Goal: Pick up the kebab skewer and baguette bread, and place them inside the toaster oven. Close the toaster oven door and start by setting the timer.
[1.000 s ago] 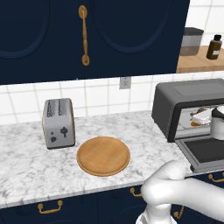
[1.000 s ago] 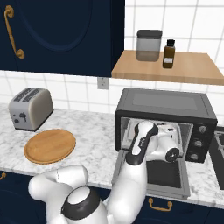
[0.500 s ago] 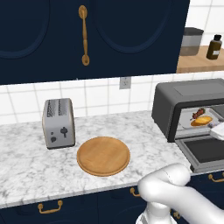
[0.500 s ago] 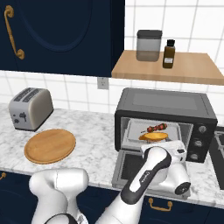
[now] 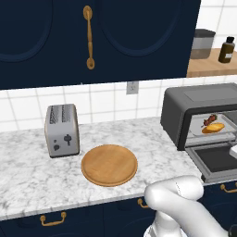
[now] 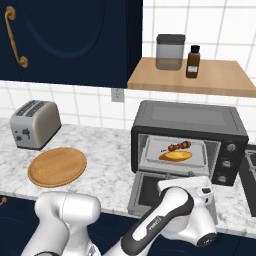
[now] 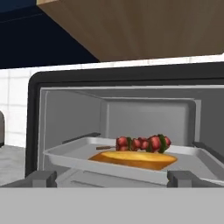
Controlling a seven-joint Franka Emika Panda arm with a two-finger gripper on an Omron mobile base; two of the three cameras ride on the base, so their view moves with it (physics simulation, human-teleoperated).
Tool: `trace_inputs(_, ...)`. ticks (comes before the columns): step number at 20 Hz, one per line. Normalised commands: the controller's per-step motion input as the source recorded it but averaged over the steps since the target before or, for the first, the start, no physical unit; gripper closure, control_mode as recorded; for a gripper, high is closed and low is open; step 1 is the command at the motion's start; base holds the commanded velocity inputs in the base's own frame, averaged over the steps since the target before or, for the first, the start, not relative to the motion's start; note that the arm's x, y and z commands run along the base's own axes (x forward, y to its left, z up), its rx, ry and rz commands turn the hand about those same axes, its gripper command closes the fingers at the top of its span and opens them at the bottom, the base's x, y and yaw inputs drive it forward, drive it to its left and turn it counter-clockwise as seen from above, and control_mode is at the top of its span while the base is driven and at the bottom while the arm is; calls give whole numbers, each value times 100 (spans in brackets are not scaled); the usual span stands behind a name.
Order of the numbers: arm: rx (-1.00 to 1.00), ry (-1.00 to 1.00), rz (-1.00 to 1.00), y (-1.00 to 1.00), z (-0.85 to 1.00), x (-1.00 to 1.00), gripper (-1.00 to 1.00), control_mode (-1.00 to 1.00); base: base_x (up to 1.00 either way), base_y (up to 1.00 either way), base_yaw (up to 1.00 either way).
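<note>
**Skewer and bread on the tray, door down**

Your gripper sits low at the oven mouth, fingers spread wide apart and holding nothing. Straight ahead of the fingertips, inside the toaster oven, the kebab skewer lies on the tray, just behind the baguette bread and touching it. The toaster oven door hangs open, flat below your hand. Far off to your left stand the round wooden board and the silver toaster.
</note>
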Motion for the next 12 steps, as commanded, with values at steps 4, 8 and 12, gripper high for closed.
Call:
trace_inputs(4, 0, 0, -11, 9, -5, 19, -100, -100, 0, 0, 0)
trace_inputs(8, 0, 0, -8, 3, 0, 39, -100, -100, 0, 0, 0)
trace_inputs(12, 0, 0, -3, 3, 0, 52, -100, -100, 0, 0, 0)
